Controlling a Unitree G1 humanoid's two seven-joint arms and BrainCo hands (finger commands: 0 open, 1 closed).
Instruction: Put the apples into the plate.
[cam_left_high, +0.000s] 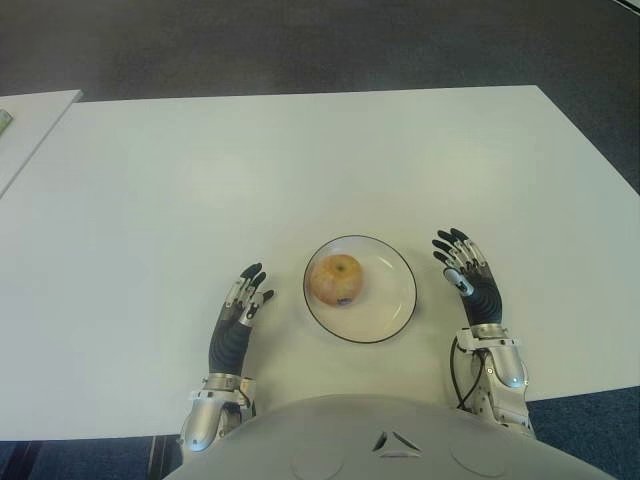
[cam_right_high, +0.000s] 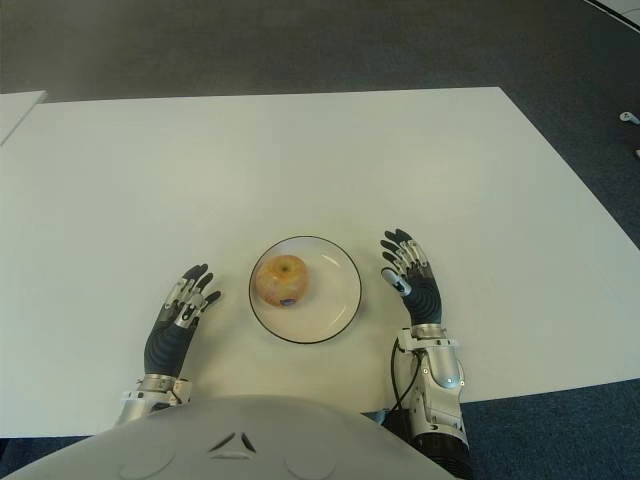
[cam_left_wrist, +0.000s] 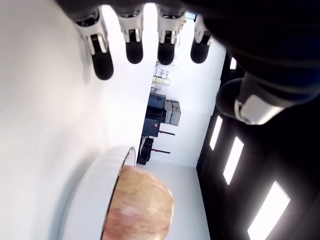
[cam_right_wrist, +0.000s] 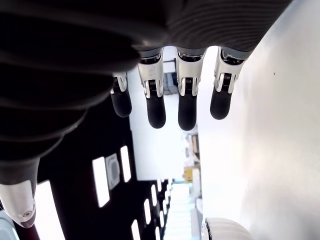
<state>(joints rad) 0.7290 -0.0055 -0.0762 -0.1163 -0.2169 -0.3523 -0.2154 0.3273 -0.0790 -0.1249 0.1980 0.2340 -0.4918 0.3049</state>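
A single yellow-red apple (cam_left_high: 336, 279) sits in the left half of a white plate (cam_left_high: 390, 305) near the table's front edge. The apple also shows in the left wrist view (cam_left_wrist: 140, 205), inside the plate's rim (cam_left_wrist: 95, 185). My left hand (cam_left_high: 246, 295) is just left of the plate, fingers spread and holding nothing. On the plate's other side my right hand (cam_left_high: 460, 262) stands with straight fingers (cam_right_wrist: 156, 107), holding nothing.
The white table (cam_left_high: 300, 160) stretches far back and to both sides. A second white table edge (cam_left_high: 30, 115) shows at the far left. Dark carpet (cam_left_high: 300, 45) lies beyond.
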